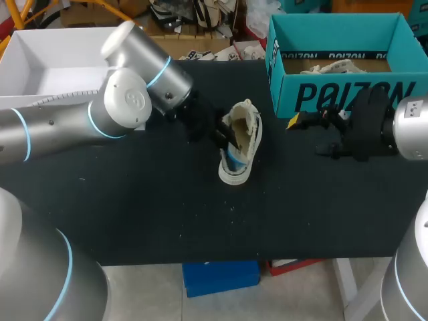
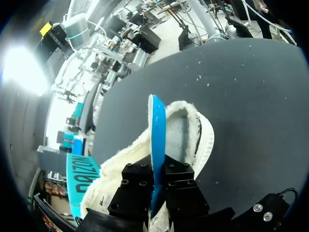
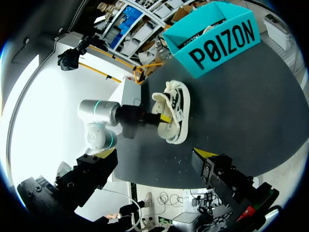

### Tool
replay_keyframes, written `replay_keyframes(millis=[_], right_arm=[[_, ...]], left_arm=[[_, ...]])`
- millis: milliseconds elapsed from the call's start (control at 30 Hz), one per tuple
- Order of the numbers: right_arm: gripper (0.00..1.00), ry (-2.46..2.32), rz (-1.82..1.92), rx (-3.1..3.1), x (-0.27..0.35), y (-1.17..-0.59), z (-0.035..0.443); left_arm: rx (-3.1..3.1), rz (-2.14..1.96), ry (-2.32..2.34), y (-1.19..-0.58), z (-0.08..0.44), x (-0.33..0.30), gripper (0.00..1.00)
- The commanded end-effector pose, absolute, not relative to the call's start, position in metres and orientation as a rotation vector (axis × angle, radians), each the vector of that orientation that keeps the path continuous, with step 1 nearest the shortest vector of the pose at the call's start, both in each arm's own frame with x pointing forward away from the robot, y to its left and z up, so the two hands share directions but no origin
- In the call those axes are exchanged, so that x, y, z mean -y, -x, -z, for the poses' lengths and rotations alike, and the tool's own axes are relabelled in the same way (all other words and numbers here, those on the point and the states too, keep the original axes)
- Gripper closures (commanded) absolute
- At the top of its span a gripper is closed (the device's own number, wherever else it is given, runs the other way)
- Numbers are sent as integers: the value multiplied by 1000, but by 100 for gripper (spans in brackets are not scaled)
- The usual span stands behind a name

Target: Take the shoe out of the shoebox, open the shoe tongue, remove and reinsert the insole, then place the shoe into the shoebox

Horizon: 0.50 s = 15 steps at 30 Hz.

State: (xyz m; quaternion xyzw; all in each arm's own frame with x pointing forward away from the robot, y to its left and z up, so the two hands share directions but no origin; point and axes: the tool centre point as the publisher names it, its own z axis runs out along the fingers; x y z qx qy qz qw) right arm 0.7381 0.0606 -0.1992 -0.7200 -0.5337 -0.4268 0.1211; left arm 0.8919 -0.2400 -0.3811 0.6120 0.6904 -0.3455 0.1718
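Stage of the task, read from my left arm across to the shoebox [image 1: 341,97]. My left gripper [image 2: 158,169] is on the side of the shoe away from the shoebox, its fingers [image 2: 181,186] clamped on the blue insole [image 2: 157,130]. The insole stands on edge, rising out of the shoe's mouth.

The shoe [image 1: 241,150] is out of the shoebox and rests on the dark desk [image 1: 134,200], near the box's front corner but apart from it, so I judge the first step done. Its mouth gapes wide toward the left gripper, which suggests the tongue has been opened. The insole step is in hand, though I cannot tell whether the insole is coming out or going back in. What is left is to finish with the insole and return the shoe to the shoebox.

The shoe is cream-white with a fleecy lining, a pale sole and a dark mark on its side.

My right gripper [image 3: 155,159] hangs just in front of the shoebox, to the right of the shoe, its fingers wide apart and holding nothing. The shoebox is teal and open-topped, at the desk's far edge; something pale lies inside it, too small to identify.
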Motion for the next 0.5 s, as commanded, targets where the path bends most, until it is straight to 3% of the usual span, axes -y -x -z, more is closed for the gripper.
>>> replay_keyframes(millis=[33, 67, 100, 267, 500], right_arm=[[0, 2103, 1245, 1558, -60, -737, 199], [0, 2103, 1245, 1558, -60, -737, 199], [0, 2103, 1245, 1558, -60, -737, 199], [0, 2103, 1245, 1558, -60, -737, 199], [0, 2103, 1245, 1558, -60, -737, 199]], left_arm=[[-1968, 980, -1751, -892, 382, 246, 100], [-1961, 983, -1756, -890, 380, 246, 71], [-1953, 992, -1763, -888, 378, 245, 63], [-1911, 1017, -1783, -875, 365, 240, 55], [-1868, 1083, -1793, -858, 353, 237, 60]])
